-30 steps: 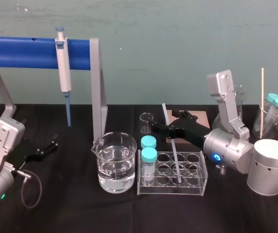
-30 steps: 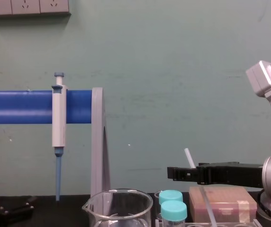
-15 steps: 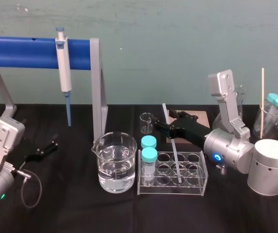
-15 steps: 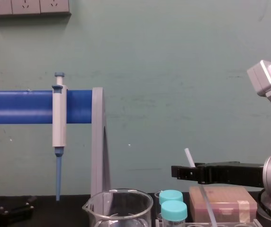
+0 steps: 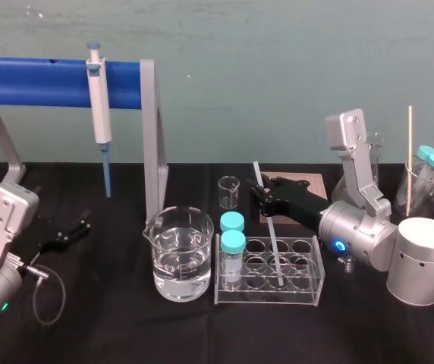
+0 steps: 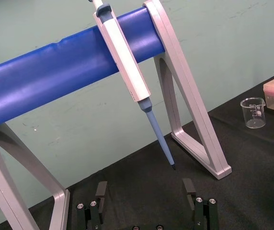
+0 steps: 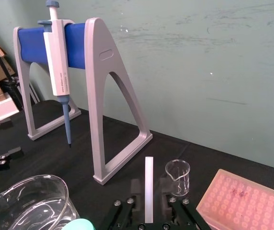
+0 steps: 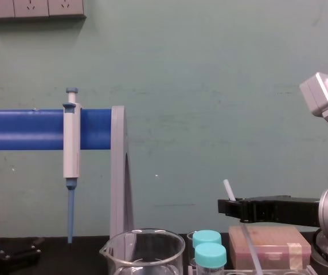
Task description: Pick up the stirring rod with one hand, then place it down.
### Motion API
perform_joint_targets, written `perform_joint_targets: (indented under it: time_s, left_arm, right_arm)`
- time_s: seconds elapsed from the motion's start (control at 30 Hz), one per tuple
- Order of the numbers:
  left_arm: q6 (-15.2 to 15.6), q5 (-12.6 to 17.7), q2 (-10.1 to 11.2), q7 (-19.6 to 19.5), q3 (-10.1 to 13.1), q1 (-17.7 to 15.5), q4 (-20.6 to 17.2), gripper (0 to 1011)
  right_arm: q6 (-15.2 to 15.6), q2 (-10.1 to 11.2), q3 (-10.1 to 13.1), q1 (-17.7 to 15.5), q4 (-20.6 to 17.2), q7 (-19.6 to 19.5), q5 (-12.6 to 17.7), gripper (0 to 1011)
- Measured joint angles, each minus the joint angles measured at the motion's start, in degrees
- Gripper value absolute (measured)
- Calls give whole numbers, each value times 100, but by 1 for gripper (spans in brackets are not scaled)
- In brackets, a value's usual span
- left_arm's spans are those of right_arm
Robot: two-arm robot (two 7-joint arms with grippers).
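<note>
The stirring rod (image 5: 274, 243) leans in the tube rack (image 5: 308, 292), its foot down in one of the rack's wells and its top slanting up past the rack's far edge, so I judge the rack alone is propping it. My right gripper (image 5: 256, 196) sits level just behind the rack, jaws closing in from either side of the rod's upper part with a gap still on both sides, about to pinch it. The left gripper (image 6: 144, 184) lies parked on the counter (image 5: 111, 318) well to the rack's left, jaws spread on nothing.
</note>
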Motion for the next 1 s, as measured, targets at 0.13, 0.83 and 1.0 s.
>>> perform_joint_targets:
  time_s: [0.13, 0.83, 1.0]
  left_arm:
    - [0, 0, 0, 0, 0, 0, 0, 1000]
    - [0, 0, 0, 0, 0, 0, 0, 1000]
    - [0, 0, 0, 0, 0, 0, 0, 1000]
  right_arm:
    - [0, 0, 0, 0, 0, 0, 1, 147]
    - [-1658, 30, 149, -453, -287, 410, -551, 72]
    - [-2397, 114, 186, -619, -411, 461, -902, 72]
